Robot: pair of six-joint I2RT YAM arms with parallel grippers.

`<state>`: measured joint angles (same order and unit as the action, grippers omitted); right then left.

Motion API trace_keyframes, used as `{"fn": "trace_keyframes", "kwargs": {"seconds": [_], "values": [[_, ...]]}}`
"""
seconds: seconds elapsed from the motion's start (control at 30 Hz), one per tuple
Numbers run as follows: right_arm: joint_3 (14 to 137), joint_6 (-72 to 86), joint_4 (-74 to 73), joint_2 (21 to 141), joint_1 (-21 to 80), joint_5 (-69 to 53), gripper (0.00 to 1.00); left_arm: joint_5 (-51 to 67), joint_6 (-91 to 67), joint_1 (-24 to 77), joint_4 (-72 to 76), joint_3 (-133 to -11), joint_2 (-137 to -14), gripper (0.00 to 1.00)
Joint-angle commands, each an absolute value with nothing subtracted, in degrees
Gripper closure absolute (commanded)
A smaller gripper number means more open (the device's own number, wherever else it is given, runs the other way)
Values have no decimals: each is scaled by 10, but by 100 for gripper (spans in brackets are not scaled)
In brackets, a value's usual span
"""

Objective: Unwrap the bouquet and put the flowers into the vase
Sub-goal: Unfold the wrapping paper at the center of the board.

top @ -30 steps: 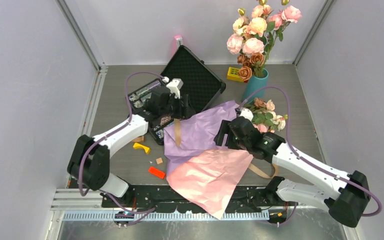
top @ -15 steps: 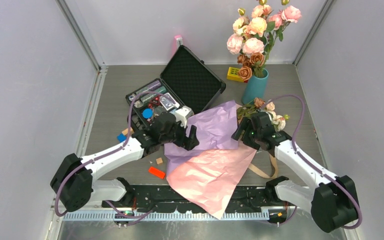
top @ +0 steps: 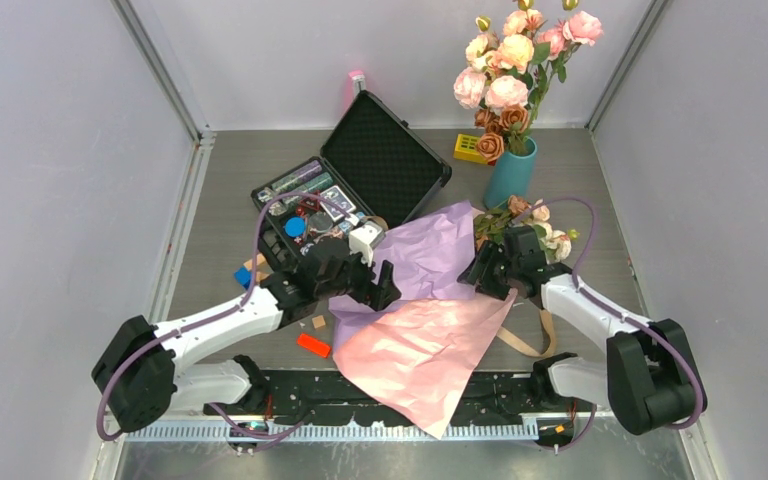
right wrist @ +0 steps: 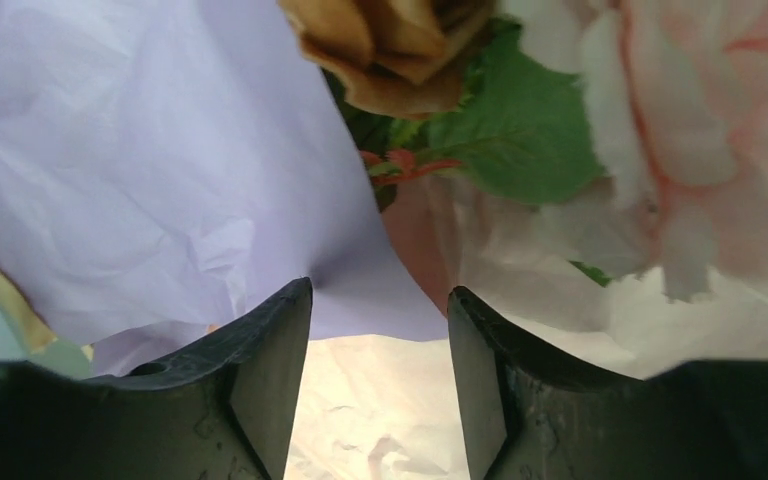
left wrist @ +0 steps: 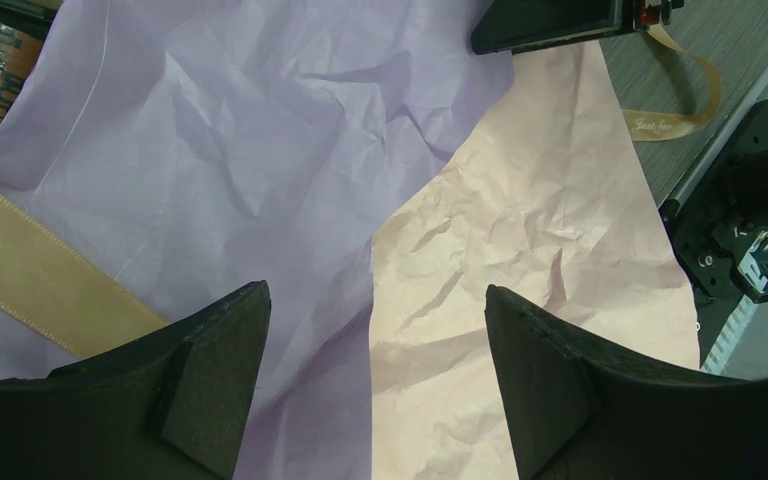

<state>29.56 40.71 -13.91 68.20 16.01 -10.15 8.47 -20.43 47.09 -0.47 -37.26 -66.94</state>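
Top external view: the bouquet (top: 430,265) is lying opened out between the two grippers. Its crinkled lilac paper (top: 425,240) is spreading from the left jaws across to the right jaws, and its pink lining (top: 420,350) is fanning back toward the arm bases. The flowers (top: 550,240) are lying just beyond the right jaws, at the far corner of the lilac sheet. The vase (top: 510,175) is standing upright farther out past them, carrying a bigger bunch of large roses (top: 510,70). A tan ribbon (top: 525,345) is looping on the grey wood-grain table (top: 230,200) behind the right jaws. An open black case (top: 385,160) is sitting beyond the left jaws, and an orange piece (top: 312,345) is lying behind them. Pale grey walls are closing in the table on three sides.

The left gripper (left wrist: 375,295) is spreading its jaws wide and gripping nothing. It is hovering over the line where lilac paper meets pink, with a strip of ribbon lying on the lilac sheet beside one finger.

The right gripper (right wrist: 380,290) is keeping a narrower gap, and nothing is pinched in it. The lilac sheet's lower edge is dipping to that gap, with a peach-brown rose and green leaves just past the tips. Whether the right gripper's fingers are touching paper cannot be told.
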Motion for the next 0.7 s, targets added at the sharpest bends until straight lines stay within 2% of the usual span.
{"fn": "trace_keyframes", "kwargs": {"seconds": [0.0, 0.1, 0.2, 0.33, 0.53, 0.67], "values": [[298, 412, -77, 687, 159, -152, 45, 71, -182, 481, 31, -370, -659, 19], [305, 417, -72, 694, 158, -165, 56, 57, -167, 492, 31, -375, -663, 19], [312, 429, -74, 694, 158, -181, 73, 35, -144, 504, 26, -382, -665, 19], [325, 451, -89, 674, 158, -189, 87, -4, -110, 525, 19, -392, -668, 19], [354, 484, -133, 616, 158, -182, 98, -63, -63, 554, 13, -411, -686, 16], [367, 510, -141, 591, 157, -174, 100, -82, -30, 569, 11, -427, -701, 12]]}}
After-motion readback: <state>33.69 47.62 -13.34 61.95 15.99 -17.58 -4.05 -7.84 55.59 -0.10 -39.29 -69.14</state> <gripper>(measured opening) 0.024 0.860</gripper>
